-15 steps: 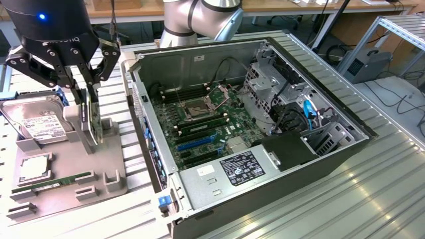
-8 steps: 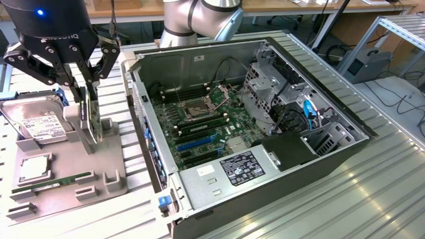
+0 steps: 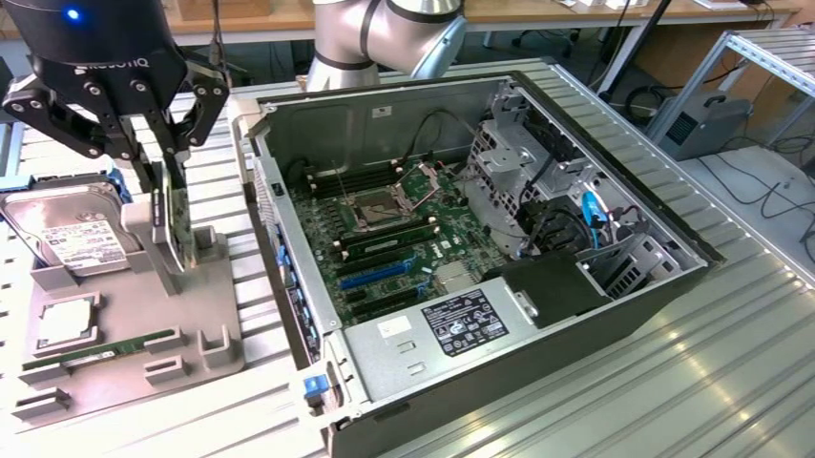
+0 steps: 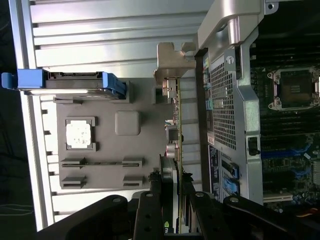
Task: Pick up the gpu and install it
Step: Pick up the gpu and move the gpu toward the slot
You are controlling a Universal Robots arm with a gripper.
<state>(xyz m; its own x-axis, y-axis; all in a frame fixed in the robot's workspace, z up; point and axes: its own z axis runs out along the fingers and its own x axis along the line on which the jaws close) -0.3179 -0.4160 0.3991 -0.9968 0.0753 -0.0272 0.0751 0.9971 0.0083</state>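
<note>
Jaws: closed on the gpu (image 3: 172,229), upright, near its top edge.
Below jaws: gray holder (image 3: 204,305), the card's lower edge at its slot.
Risk: a tilted lift may jam the card, or the thin grip may slip.

I read one brand: "ROBOTIQ", white letters on the black body of the end effector (image 3: 166,186), on the exterior view's left. The drive (image 3: 74,239) below it carries a white label with a barcode, its print too fine for me. The black-and-white rating label on the power supply (image 3: 465,322), near in the case (image 3: 421,382), is also illegible, like the small sticker on the far wall. The gpu (image 4: 170,175) shows a tiny green mark I can't read.
</note>
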